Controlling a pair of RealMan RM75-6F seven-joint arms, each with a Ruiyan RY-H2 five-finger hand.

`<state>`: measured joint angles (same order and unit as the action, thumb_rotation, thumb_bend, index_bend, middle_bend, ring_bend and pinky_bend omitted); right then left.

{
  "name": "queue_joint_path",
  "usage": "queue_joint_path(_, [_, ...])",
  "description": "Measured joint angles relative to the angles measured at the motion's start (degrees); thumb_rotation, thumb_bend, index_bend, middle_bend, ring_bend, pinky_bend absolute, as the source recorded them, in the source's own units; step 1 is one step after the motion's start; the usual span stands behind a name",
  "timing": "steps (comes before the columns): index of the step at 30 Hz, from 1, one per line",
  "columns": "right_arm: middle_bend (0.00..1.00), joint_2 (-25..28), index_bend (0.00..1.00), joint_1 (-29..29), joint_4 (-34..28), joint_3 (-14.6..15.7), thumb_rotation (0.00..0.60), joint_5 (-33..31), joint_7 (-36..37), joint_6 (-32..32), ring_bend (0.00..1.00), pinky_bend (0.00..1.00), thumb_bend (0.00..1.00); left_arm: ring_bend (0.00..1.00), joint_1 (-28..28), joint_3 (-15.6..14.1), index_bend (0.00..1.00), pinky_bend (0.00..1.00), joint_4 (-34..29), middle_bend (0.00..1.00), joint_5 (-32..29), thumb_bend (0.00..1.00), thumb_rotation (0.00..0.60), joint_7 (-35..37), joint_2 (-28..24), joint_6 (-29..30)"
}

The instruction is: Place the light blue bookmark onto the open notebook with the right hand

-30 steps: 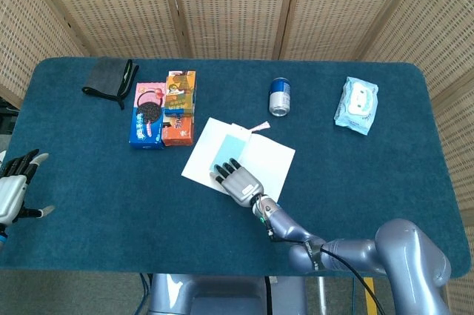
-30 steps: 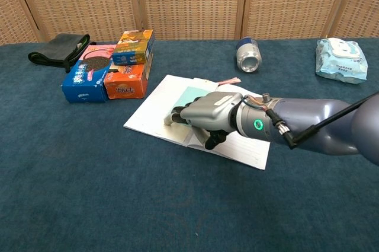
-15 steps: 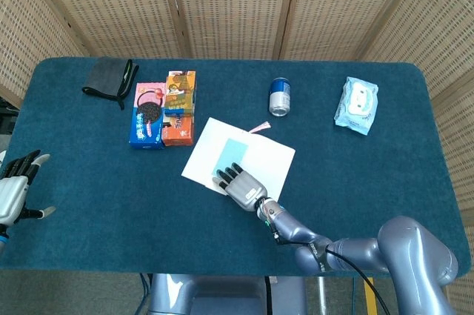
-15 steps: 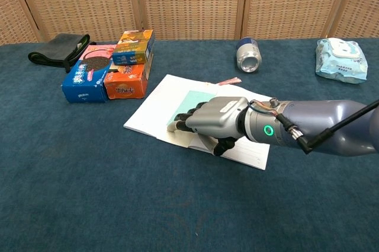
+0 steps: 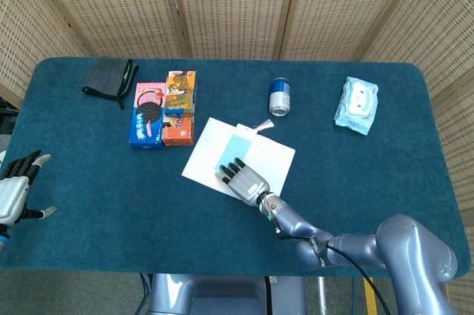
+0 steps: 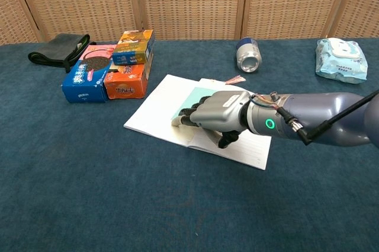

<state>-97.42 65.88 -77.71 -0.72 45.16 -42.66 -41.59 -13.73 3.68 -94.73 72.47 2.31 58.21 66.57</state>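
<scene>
Left robot hand (image 5: 15,189) idle, fingers spread, far left of notebook (image 5: 238,158). Bookmark (image 5: 234,150) lies flat on the notebook's left page. Right robot hand (image 6: 216,115) rests over it, fingers extended, apparently gripping nothing. Placement is still under way; the hand is sliding the bookmark into place.

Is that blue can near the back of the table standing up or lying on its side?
Lying on its side: in the chest view the can shows its round end toward the camera.
</scene>
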Motion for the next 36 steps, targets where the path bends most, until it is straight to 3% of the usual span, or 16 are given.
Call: queue_joint_path(36, [0.00, -0.33, 0.00, 1.75, -2.27, 1.61, 0.600, 0.18, -2.21, -0.67, 0.00, 0.00, 1.00, 0.00, -0.13, -0.10, 0.00, 0.00, -0.13, 0.00, -0.15, 0.04, 0.600, -0.33, 0.11, -0.12])
